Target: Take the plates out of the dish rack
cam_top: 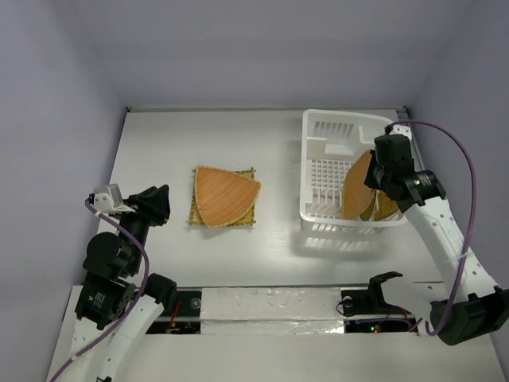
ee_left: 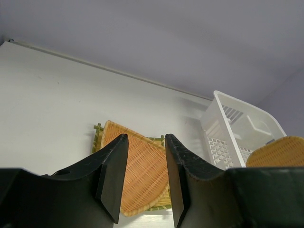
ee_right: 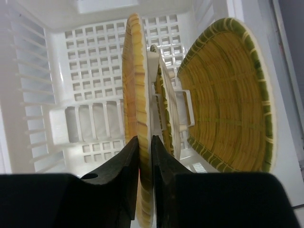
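- Your left gripper [ee_left: 146, 137], at the lower left of the overhead view, is released: its jaws stand apart with nothing between them. It hovers above the table [cam_top: 159, 143], short of the landing spot and out of the way.
- The landing spot is the triangular plate [cam_top: 227, 193], which lies on a square plate [cam_top: 193, 216] at the middle of the table. Aim to lay the next one flat on top of those.
- Your right gripper [ee_right: 145, 140], at the right of the overhead view, is clenched on the near rim of the upright plate [ee_right: 135, 71], one finger on each face.
- Draw that plate up along its own plane. I judge that a sideways tilt would knock the thin plate [ee_right: 166, 104] just beside it.
- Farther right stands a green-rimmed round plate [ee_right: 228, 95], near the right wall of the rack [ee_right: 90, 52]. Clear the rack's rim before you swing left.
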